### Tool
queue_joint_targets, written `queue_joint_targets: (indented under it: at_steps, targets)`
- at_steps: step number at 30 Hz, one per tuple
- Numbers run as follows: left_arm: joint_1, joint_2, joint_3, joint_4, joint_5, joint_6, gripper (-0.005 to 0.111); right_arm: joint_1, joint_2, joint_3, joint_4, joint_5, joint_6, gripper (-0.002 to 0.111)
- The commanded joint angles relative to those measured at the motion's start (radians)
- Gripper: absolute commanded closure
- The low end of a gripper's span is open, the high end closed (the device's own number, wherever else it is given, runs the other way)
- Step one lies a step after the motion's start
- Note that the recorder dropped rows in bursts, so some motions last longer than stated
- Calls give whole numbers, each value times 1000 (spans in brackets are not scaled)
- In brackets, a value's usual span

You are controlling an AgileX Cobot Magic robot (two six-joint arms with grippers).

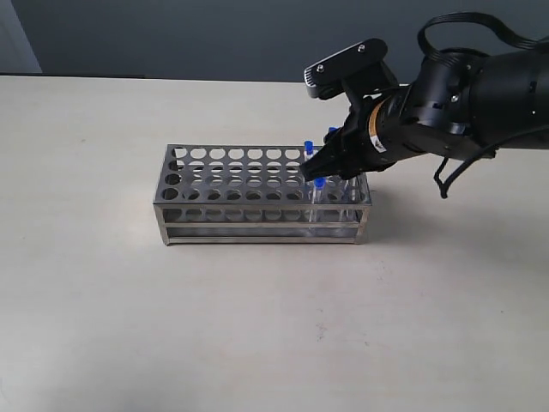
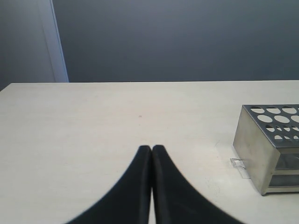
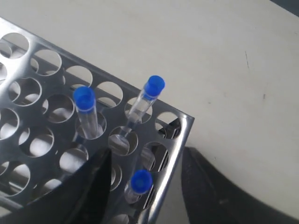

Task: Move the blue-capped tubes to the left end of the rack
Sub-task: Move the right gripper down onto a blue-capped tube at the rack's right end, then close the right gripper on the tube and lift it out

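Steel rack (image 1: 257, 193) on beige table (image 1: 257, 326), grey wall (image 1: 171, 34) behind, holds blue-capped tubes (image 3: 85, 99) at its right end; right claw (image 3: 145, 161) spread wide around one, left claw (image 2: 152, 154) pressed together.

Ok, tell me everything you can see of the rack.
Shiny steel rack, rectangular, standing flat on the pale table, open-framed along its long side, solid at one end. Its top has four rows of round holes. Three blue-capped tubes stand at its right end, one leaning. The right tool hovers open over that corner.
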Motion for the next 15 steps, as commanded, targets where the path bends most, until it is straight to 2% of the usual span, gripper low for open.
queue_joint_targets:
  at_steps: [1, 15]
  targets:
    - [-6, -5, 3, -3, -4, -2, 106, 1, 2, -3, -20, 9, 24, 63]
    - [-6, -5, 3, -3, -4, -2, 106, 1, 11, -3, -9, 31, 26, 64]
